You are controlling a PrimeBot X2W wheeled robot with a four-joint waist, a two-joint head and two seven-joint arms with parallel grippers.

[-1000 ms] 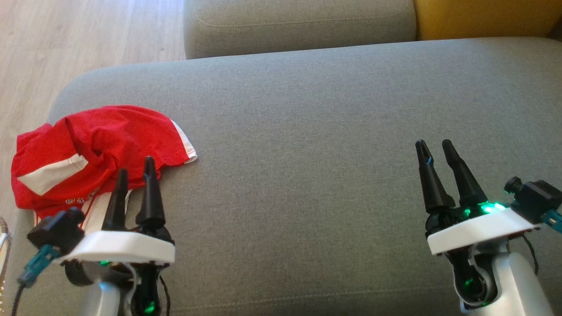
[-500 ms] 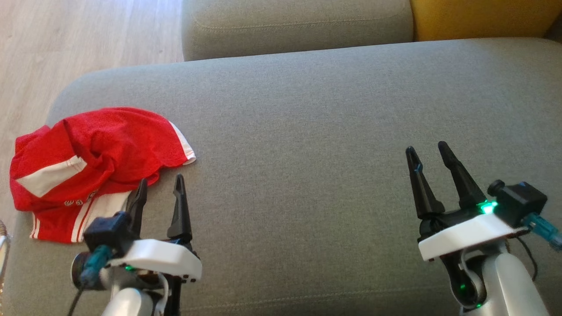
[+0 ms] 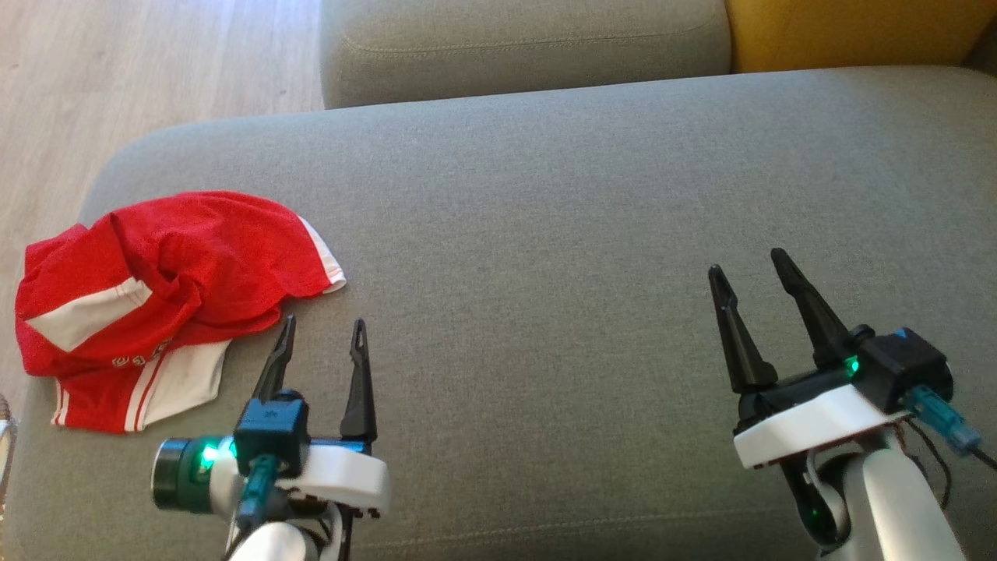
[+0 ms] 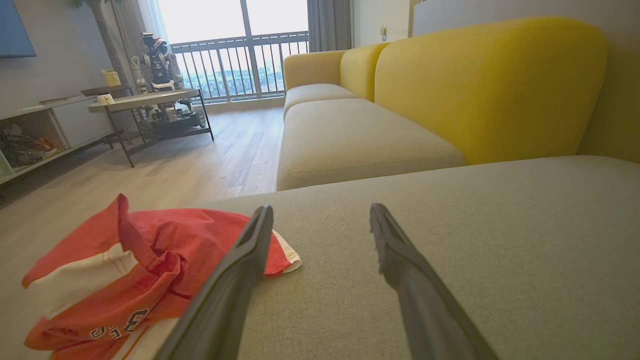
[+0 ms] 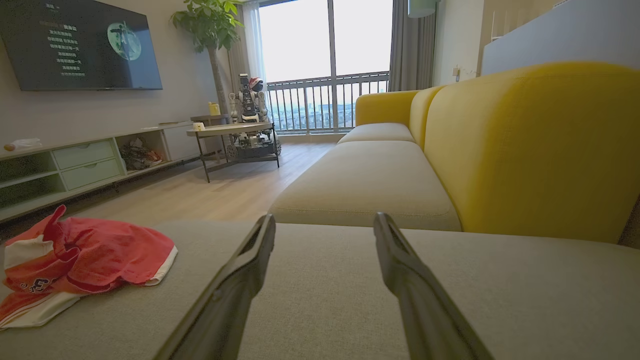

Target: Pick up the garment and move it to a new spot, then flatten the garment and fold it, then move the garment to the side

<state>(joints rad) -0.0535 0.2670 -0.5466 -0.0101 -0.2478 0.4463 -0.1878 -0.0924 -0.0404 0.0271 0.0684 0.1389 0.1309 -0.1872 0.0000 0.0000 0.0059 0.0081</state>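
Now we find the garment (image 3: 163, 273), red with white panels and crumpled into a heap, at the left edge of the cushion (image 3: 561, 218), toward its far left corner. Our left gripper (image 3: 323, 326) sits just beside the heap's right hem, fingers spread apart. Its left fingertip is close to the cloth, and we cannot tell whether it touches. Our right gripper (image 3: 745, 263) is well apart from the garment, over the cushion's right side near the front edge, fingers spread as well and pointing toward the far edge. Past that far edge we see a second cushion (image 3: 522, 39), and at the far right corner a yellow backrest (image 3: 849, 31). Left of the cushion lies pale wooden floor (image 3: 117, 70), where the left wrist view shows a low table (image 4: 145, 98).
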